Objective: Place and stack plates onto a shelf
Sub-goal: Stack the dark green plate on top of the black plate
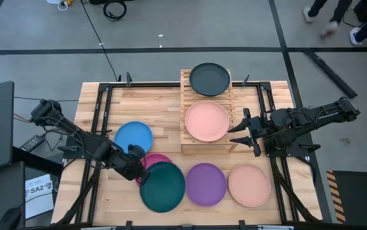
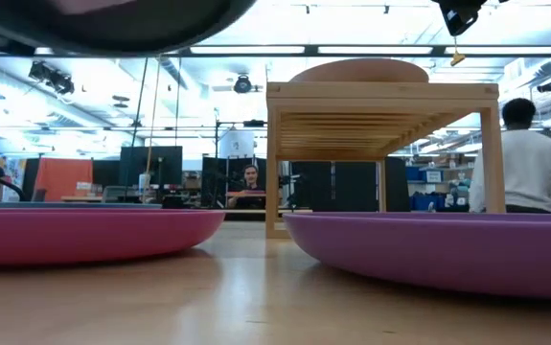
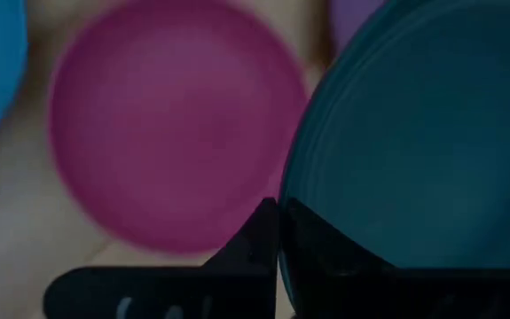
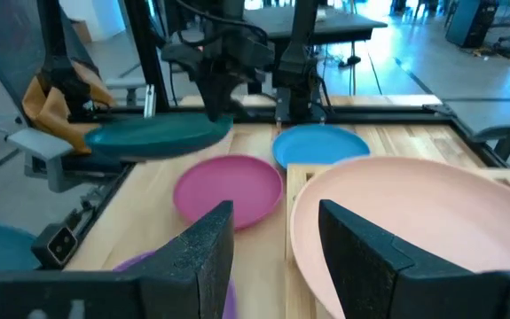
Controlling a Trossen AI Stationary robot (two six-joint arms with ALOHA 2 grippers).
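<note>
Shelf (image 1: 206,137) at table's far middle: dark grey plate (image 1: 209,78) at back of top, pink plate (image 1: 207,121) at front of top. Seven plates total: two on shelf, four flat on table – blue plate (image 1: 133,137), magenta plate (image 1: 154,160), purple plate (image 1: 205,184), second pink plate (image 1: 249,184) – plus teal plate (image 1: 163,186) lifted over magenta. Left gripper (image 3: 278,232) clenched on teal plate's rim, raised off table. Right gripper (image 4: 277,241) parted, empty, just beside shelf's right edge, facing pink plate.

My teal plate (image 1: 163,186) hides most of the magenta plate (image 1: 155,160) from above. The low view cuts off the purple plate (image 2: 447,251), and the salmon plate (image 2: 359,70) on the shelf shows only edge-on.
</note>
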